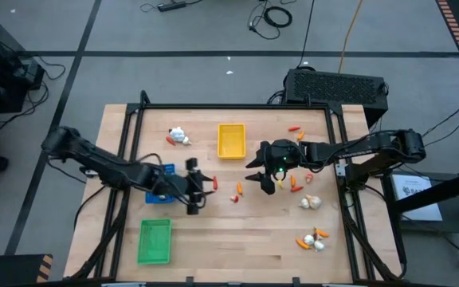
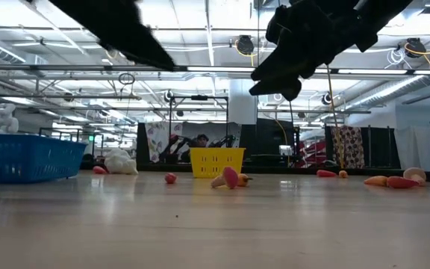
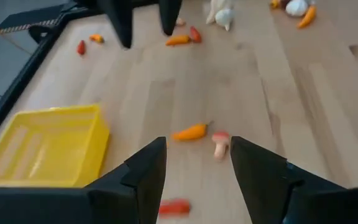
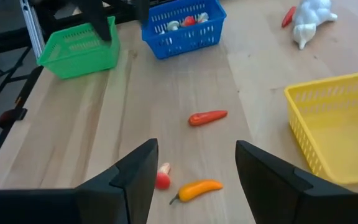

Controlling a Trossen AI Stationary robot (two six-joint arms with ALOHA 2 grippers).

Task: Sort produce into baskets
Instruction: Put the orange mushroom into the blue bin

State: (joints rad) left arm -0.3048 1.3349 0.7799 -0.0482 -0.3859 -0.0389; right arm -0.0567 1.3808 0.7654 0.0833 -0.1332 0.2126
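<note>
Three baskets stand on the wooden table: yellow [image 1: 231, 140] at the far middle, blue [image 4: 184, 28] under my left arm with a few pieces inside, green [image 1: 154, 241] near the front left. Produce lies scattered. A red pepper [image 4: 207, 117], an orange pepper [image 3: 190, 132] and a small mushroom [image 3: 220, 143] lie between my two grippers. My left gripper [image 1: 200, 190] hangs open above the table beside the blue basket, with nothing between its fingers. My right gripper [image 1: 255, 171] hangs open facing it, also with nothing in it.
A white garlic bulb with a red piece [image 1: 179, 136] lies at the far left. More carrots, peppers and bulbs [image 1: 309, 202] lie along the right side and near the front right [image 1: 313, 241]. A black frame rail [image 1: 237, 106] borders the table.
</note>
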